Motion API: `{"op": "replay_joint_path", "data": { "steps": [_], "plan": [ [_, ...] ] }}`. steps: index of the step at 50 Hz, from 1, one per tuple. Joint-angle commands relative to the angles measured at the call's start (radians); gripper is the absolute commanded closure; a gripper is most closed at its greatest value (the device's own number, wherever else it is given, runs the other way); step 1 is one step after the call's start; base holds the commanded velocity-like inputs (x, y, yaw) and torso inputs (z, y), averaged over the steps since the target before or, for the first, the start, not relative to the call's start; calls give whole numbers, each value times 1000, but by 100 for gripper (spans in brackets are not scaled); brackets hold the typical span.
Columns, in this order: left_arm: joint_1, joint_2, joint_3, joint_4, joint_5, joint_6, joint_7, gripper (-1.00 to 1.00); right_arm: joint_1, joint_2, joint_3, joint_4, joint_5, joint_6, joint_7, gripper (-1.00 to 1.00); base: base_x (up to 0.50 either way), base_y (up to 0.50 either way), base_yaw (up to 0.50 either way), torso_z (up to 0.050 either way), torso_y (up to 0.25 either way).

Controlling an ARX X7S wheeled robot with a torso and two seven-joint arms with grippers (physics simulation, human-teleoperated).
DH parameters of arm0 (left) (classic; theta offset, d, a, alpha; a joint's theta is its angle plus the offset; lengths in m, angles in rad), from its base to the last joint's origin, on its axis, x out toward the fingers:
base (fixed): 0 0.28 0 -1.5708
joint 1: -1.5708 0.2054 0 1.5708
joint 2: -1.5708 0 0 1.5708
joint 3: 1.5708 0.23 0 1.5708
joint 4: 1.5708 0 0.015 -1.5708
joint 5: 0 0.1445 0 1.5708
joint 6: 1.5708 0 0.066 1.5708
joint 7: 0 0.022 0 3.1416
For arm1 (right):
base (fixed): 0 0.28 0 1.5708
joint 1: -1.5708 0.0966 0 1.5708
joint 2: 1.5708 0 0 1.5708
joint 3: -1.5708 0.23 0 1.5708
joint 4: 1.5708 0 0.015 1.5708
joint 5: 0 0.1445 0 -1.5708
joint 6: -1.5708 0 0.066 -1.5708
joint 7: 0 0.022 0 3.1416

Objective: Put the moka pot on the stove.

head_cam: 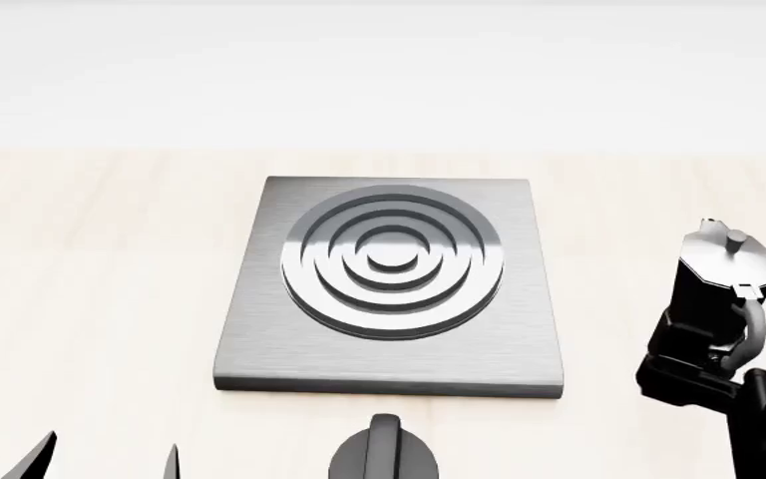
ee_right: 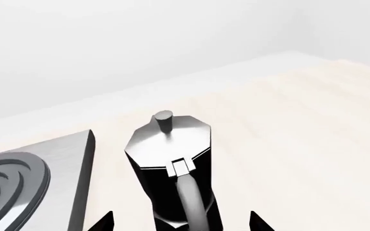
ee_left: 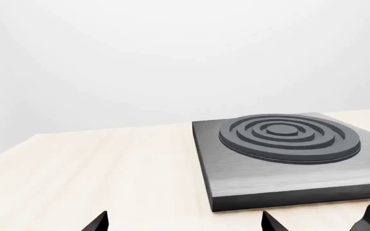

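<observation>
I see the stove (head_cam: 390,284) flat on the pale wooden table (head_cam: 91,259), its ringed burner (head_cam: 393,262) bare. All places below are taken from the stove.

The moka pot (head_cam: 709,299) stands upright on the table off the stove's right edge, apart from the slab, handle (ee_right: 191,197) toward me. Not on the burner.

My right gripper (ee_right: 181,222) sits at the pot's near side. In the right wrist view its two fingertips show either side of the pot's lower body and handle, with gaps between tips and pot. I read the jaws as spread, not clamped on anything.

My left gripper (ee_left: 185,224) hangs at the stove's near-left corner, low over the table. Fingertips stand wide apart, nothing between them.

A black round knob (head_cam: 386,454) lies just off the stove's near edge, about mid-width.
</observation>
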Motion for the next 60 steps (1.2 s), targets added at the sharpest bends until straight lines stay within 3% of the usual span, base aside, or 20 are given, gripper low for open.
{"op": "replay_joint_path", "data": {
  "steps": [1, 33, 60],
  "plan": [
    [0, 5, -5, -7, -7, 17, -2, -100, -23, -10, -16, -91, 3, 43, 4, -100, 0, 0, 0, 0, 0],
    [-3, -7, 11, -8, -15, 21, -16, -100, -51, -10, 0, -90, 17, -5, -5, -100, 0, 0, 0, 0, 0],
    [-6, -15, 23, -9, -22, 24, -29, -100, 66, 24, -16, 214, 3, -119, -65, -100, 0, 0, 0, 0, 0]
  ]
}}
